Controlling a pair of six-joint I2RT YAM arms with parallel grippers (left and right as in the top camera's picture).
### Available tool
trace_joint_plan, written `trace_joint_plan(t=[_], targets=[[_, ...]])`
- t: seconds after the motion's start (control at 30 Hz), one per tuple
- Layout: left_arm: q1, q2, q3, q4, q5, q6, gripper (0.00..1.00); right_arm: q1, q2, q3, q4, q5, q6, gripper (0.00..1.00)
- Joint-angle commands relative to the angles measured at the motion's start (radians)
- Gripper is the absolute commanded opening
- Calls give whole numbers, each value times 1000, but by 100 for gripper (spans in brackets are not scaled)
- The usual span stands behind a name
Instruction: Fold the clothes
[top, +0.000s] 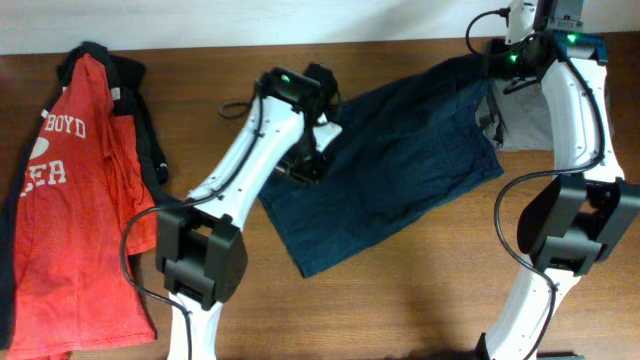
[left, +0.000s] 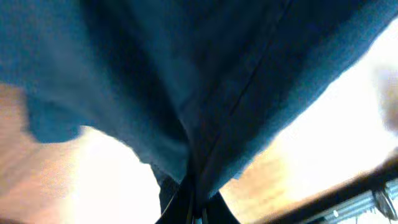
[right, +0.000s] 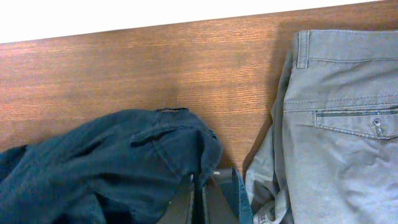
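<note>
Dark blue shorts (top: 400, 170) are spread, rumpled, across the middle of the table (top: 420, 300). A red printed T-shirt (top: 75, 230) is laid flat at the left, and grey trousers (right: 336, 124) just beside the shorts at the right.

Overhead: fixed, looks down at a slant, far enough back to take in the table (top: 420, 300) across its width. The blue shorts (top: 400, 170) lie near frame centre.

Left wrist: right up against the blue shorts. The cloth fills most of the frame, blurred, with wood showing only past its edges.

Right wrist: low and near, facing the far table edge across the shorts' waistband. Grey trousers (right: 336, 124) lie just right of the shorts.

Shared: the shorts show in all three views, the grey trousers in overhead and right wrist.
</note>
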Motion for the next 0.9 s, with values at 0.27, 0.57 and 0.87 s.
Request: trace_joint_plan(t=[0.27, 0.57, 0.87], targets=[[-204, -15, -224, 6, 112, 97, 19, -8, -30, 26, 16, 19, 2, 4], [-214, -18, -336, 47, 146, 97, 18, -8, -30, 26, 7, 18, 2, 9], [-82, -184, -174, 22, 126, 97, 34, -8, -31, 27, -96, -52, 2, 4]])
